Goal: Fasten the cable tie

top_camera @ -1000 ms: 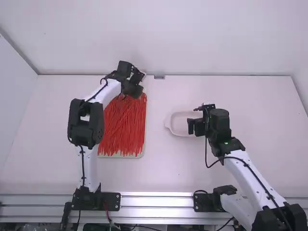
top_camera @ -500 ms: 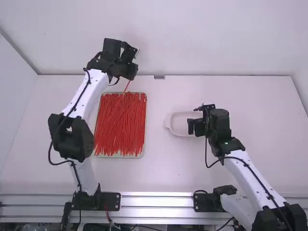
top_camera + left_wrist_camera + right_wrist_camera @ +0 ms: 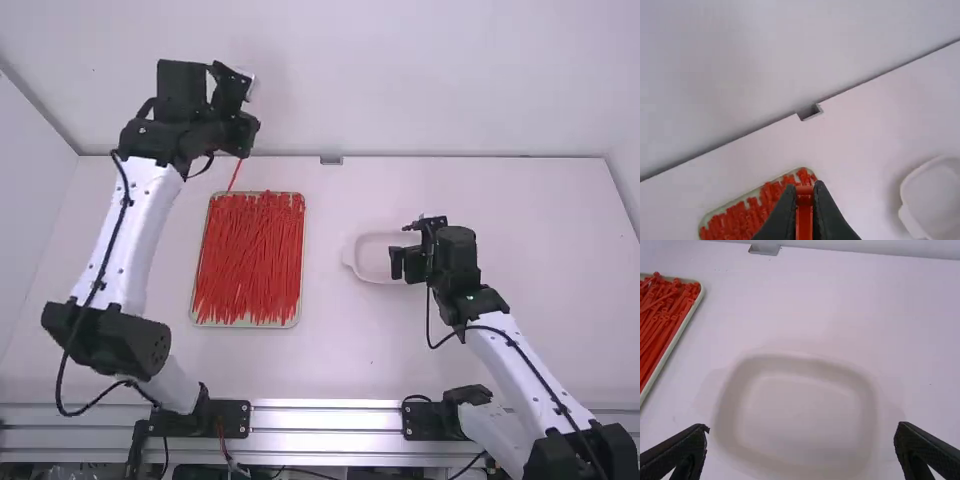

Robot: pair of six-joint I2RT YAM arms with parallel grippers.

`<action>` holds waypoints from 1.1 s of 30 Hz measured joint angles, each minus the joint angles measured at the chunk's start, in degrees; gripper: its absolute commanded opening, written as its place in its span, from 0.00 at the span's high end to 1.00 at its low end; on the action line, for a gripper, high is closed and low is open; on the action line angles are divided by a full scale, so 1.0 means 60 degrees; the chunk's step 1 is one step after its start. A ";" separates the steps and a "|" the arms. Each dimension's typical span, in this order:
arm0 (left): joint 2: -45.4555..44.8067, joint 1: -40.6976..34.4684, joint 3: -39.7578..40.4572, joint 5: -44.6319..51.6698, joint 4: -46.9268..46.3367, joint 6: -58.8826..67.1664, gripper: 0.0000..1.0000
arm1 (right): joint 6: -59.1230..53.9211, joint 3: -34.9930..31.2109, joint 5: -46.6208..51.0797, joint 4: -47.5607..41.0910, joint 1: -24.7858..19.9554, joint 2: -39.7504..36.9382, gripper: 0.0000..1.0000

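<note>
Above the far edge of the tray [image 3: 300, 250], the left end effector [image 3: 238, 148] is clamped on one red cable tie [image 3: 235, 175], held high apparently to separate it from the heap [image 3: 250, 260]. Which end it grips is unclear. Right of the tray, the right end effector [image 3: 800, 432] hangs over a white container [image 3: 365, 255] with its fingers apart, probably awaiting a handover.

High view from behind, wrist views nearer, all sharing cable ties [image 3: 250, 260]

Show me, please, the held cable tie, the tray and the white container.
held cable tie [image 3: 804, 212]: left wrist view, gripped stretch of strap.
tray [image 3: 250, 326]: high view, near rim.
white container [image 3: 800, 410]: right wrist view, bare floor.
</note>
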 measured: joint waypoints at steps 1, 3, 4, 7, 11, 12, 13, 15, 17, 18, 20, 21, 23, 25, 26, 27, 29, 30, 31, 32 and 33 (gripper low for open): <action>-0.0113 0.0025 0.0000 0.0000 -0.0069 0.0004 0.98 | 0.0004 0.0000 -0.0029 0.0025 0.0000 0.0000 0.00; -0.0455 0.0055 0.0000 0.0000 -0.0142 0.0004 0.98 | 0.0018 0.0000 -0.0087 0.0113 0.0000 0.0000 0.00; -0.0623 0.0055 0.0000 0.0004 -0.0142 0.0007 0.98 | 0.0033 0.0004 -0.0120 0.0124 0.0000 0.0000 0.00; -0.1096 0.0055 -0.0004 0.0000 -0.0135 0.0018 0.98 | 0.0011 0.0000 -0.0211 0.0157 0.0000 0.0000 0.00; -0.1967 0.0055 -0.0361 0.0004 0.0117 0.0044 0.98 | 0.0040 0.0000 -0.0240 0.0149 0.0004 0.0000 0.00; -0.2382 0.0055 -0.0648 -0.0007 0.0273 0.0040 0.98 | 0.0036 0.0000 -0.0244 0.0153 0.0004 0.0000 0.00; -0.2506 0.0055 -0.0739 -0.0029 0.0310 0.0040 0.98 | 0.0047 0.0000 -0.0244 0.0153 0.0000 0.0000 0.01; -0.3078 0.0055 -0.1260 -0.0164 0.0670 0.0033 0.98 | 0.0022 0.0000 -0.0248 0.0153 0.0000 0.0000 0.00; -0.3636 0.0055 -0.1905 -0.0342 0.1078 0.0007 0.98 | 0.0058 0.0000 -0.0248 0.0149 0.0000 0.0000 0.00; -0.3974 0.0055 -0.2335 -0.0423 0.1319 -0.0011 0.98 | 0.0044 0.0000 -0.0244 0.0157 0.0000 0.0000 0.00; -0.4473 0.0055 -0.3060 -0.0535 0.1778 -0.0073 0.98 | 0.0036 0.0000 -0.0248 0.0153 0.0000 0.0000 0.00; -0.4583 0.0055 -0.3228 -0.0557 0.1876 -0.0087 0.98 | 0.0033 0.0000 -0.0255 0.0157 0.0000 0.0000 0.00; -0.5257 0.0066 -0.4328 -0.0645 0.2517 -0.0237 0.98 | 0.0226 0.0000 -0.0379 0.0313 0.0000 0.0000 0.00; -0.5603 0.0073 -0.4932 -0.0732 0.2918 -0.0379 0.98 | 0.0390 0.0000 -0.0466 0.0430 0.0004 0.0000 0.00; -0.5803 0.0076 -0.5282 -0.0816 0.3115 -0.0455 0.98 | 0.0492 0.0000 -0.0517 0.0455 0.0000 0.0000 0.00; -0.6076 0.0073 -0.5785 -0.0918 0.3446 -0.0590 0.98 | 0.0667 0.0000 -0.0597 0.0499 0.0004 0.0000 0.00; -0.6353 0.0073 -0.6295 -0.1002 0.3778 -0.0765 0.98 | 0.0798 0.0000 -0.0674 0.0586 0.0004 0.0000 0.00; -0.6553 0.0073 -0.6681 -0.1049 0.4025 -0.0907 0.99 | 0.0878 0.0000 -0.0754 0.0699 0.0004 0.0000 0.00; -0.6714 0.0073 -0.7023 -0.1075 0.4280 -0.1038 0.98 | 0.0914 0.0000 -0.0863 0.0823 0.0000 0.0000 0.00; -0.6747 0.0073 -0.7107 -0.1078 0.4342 -0.1071 0.98 | 0.0940 0.0000 -0.0896 0.0852 0.0004 0.0000 0.00; -0.6907 0.0069 -0.7526 -0.1082 0.4725 -0.1253 0.98 | 0.0987 0.0000 -0.1071 0.1053 0.0000 0.0000 0.00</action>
